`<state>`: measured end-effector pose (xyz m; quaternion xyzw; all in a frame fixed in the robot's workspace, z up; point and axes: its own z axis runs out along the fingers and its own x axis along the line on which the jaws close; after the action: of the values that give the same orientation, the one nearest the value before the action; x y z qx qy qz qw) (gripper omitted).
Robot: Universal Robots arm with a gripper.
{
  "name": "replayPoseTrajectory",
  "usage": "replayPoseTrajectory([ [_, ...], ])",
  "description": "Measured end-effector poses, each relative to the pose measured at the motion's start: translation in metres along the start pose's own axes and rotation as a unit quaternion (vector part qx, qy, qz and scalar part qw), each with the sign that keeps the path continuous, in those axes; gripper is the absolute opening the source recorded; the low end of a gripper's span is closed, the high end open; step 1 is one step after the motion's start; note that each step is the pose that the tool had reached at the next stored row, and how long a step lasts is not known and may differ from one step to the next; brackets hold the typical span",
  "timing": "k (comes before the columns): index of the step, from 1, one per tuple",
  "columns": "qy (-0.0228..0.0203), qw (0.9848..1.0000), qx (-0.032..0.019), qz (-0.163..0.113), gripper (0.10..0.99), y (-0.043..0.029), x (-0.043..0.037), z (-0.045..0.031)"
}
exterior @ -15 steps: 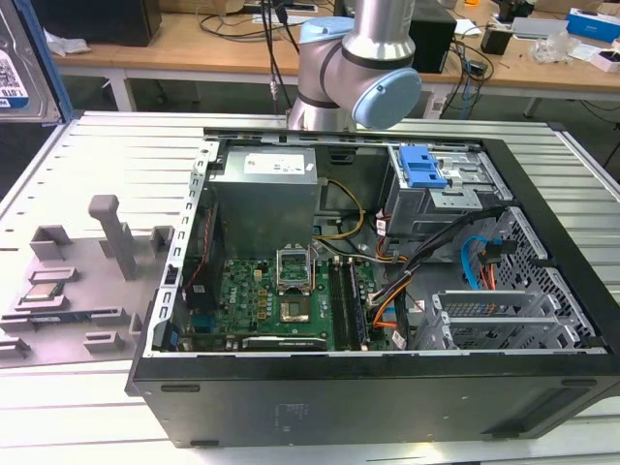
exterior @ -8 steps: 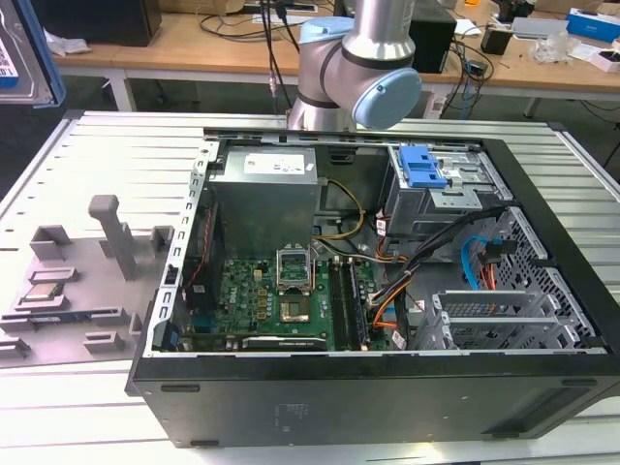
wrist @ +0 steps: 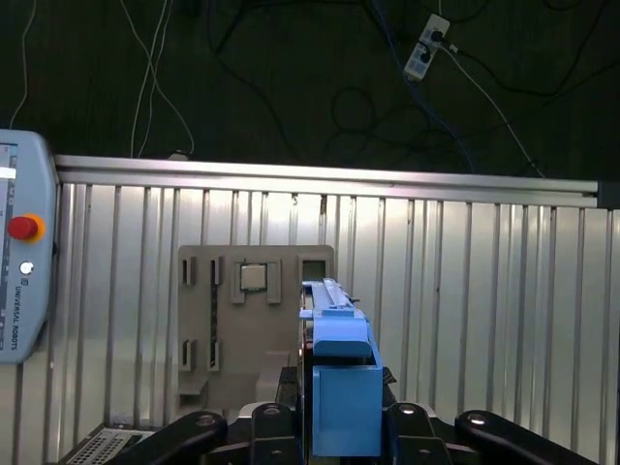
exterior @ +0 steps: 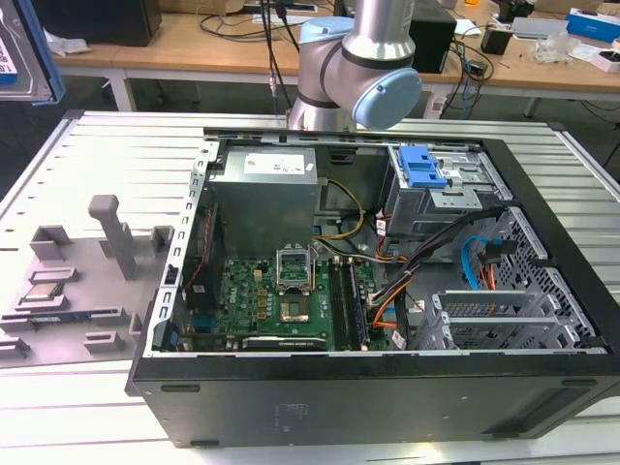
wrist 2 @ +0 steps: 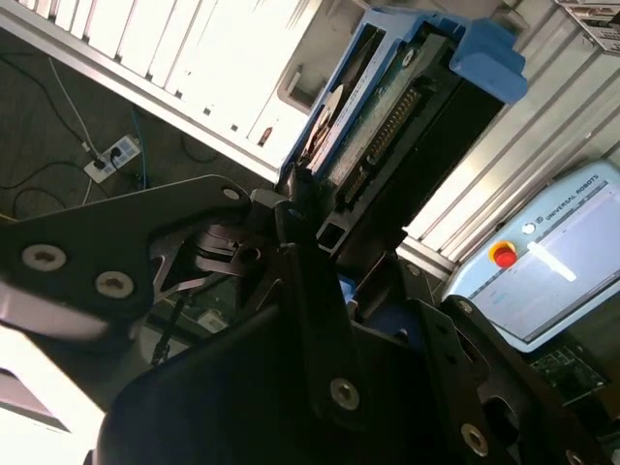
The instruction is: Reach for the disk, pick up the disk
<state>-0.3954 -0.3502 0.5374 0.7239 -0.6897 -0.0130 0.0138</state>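
The disk [wrist: 339,387] is a flat silver drive in a blue plastic bracket. In the first wrist view it stands edge-on between my black fingers, high above the ribbed table. In the second wrist view the disk [wrist 2: 387,107] shows its connector edge and blue end piece, and my gripper [wrist 2: 302,208] is shut on its near end. In the exterior view the disk [exterior: 21,48] hangs in the air at the far upper left corner, with its printed label facing the camera.
An open computer case [exterior: 542,407] lies on the table, with a blue latch [exterior: 423,170] on its drive cage. A grey fixture [exterior: 87,281] to the exterior view's left holds a small processor chip [exterior: 43,291]. A teach pendant [wrist: 19,262] lies beside the fixture [wrist: 254,329].
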Motion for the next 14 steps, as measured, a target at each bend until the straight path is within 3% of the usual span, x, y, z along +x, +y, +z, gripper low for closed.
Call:
replayPoseTrajectory([
  [6,0.0004,1.0,0.0,0.0,0.369,-0.0183,0.0008,-0.0007],
  [8,0.0006,1.0,-0.0001,0.0,0.369,-0.0344,0.0014,-0.0013],
  [14,0.0009,1.0,-0.0002,0.0,0.369,-0.0635,0.0025,-0.0025],
])
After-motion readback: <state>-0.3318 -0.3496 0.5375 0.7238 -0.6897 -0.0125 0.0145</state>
